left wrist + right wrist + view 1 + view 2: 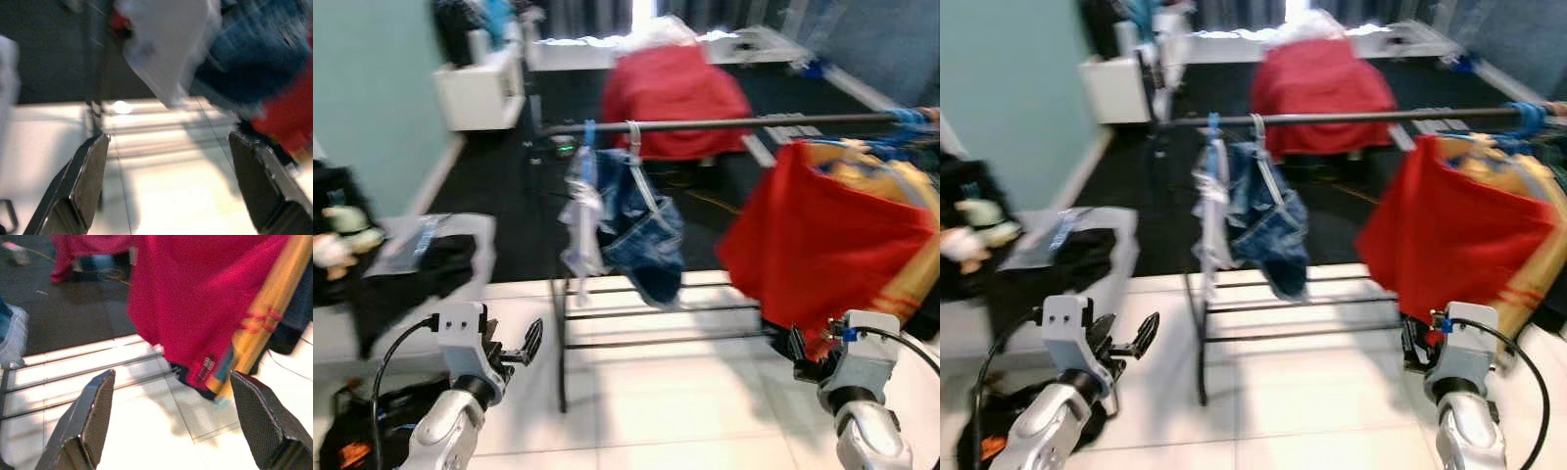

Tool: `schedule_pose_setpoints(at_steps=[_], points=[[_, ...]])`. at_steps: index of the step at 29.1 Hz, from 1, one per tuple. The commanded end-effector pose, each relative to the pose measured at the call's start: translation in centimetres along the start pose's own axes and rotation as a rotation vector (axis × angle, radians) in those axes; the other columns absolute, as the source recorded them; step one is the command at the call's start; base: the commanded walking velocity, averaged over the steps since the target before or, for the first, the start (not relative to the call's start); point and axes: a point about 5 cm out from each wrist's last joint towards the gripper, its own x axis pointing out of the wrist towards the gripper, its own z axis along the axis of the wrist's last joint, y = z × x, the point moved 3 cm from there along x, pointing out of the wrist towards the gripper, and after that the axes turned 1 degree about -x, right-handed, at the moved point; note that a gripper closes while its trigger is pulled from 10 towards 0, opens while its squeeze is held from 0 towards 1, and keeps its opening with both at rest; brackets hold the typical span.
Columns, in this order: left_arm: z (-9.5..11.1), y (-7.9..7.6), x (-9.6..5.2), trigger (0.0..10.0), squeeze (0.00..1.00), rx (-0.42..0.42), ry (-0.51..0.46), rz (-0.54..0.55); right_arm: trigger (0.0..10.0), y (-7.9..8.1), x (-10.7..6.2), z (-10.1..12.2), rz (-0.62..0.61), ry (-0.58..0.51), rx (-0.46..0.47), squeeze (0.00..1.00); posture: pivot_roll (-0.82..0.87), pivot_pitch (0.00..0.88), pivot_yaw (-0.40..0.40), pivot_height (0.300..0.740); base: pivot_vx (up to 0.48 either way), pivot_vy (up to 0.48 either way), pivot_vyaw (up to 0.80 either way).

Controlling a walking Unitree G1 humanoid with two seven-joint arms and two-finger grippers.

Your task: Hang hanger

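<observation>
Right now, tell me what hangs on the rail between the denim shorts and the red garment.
Nothing: the rail runs bare between denim shorts and red garment, in both eye views.

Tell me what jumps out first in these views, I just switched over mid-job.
The big red garment with a yellow-orange edge, hanging at the right end of the dark rail, grabs the eye first. Next are the blue denim piece and a pale garment hanging together near the rail's left end. Both grippers sit low with fingers open and nothing between them: the left gripper facing the rack's lower bars, the right gripper below the red garment.
</observation>
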Motion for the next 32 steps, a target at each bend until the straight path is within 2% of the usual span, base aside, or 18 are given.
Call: schedule_pose_setpoints(at_steps=[1,6,14,32], points=[[-0.21,0.09,-0.14,10.0,0.00,-0.005,0.014,-0.007,10.0,0.08,0.11,-0.26,0.003,0.015,0.013,0.00,-0.06,0.062,0.004,0.740,0.000,0.000,-0.78],[-0.25,0.00,-0.13,10.0,0.00,-0.001,0.018,-0.015,10.0,0.09,0.08,-0.16,0.004,0.005,0.021,0.00,-0.06,0.063,0.004,0.740,0.000,0.000,-0.77],[-0.32,0.00,-0.13,10.0,0.00,0.006,0.029,-0.010,10.0,0.11,0.05,0.08,0.007,-0.010,0.026,0.00,-0.06,0.063,0.005,0.740,0.000,0.000,0.00],[-0.39,-0.07,-0.01,10.0,0.00,0.003,0.037,-0.010,10.0,0.24,0.09,0.20,0.018,-0.018,0.013,0.00,-0.06,0.063,0.004,0.740,0.000,-0.330,0.00]])
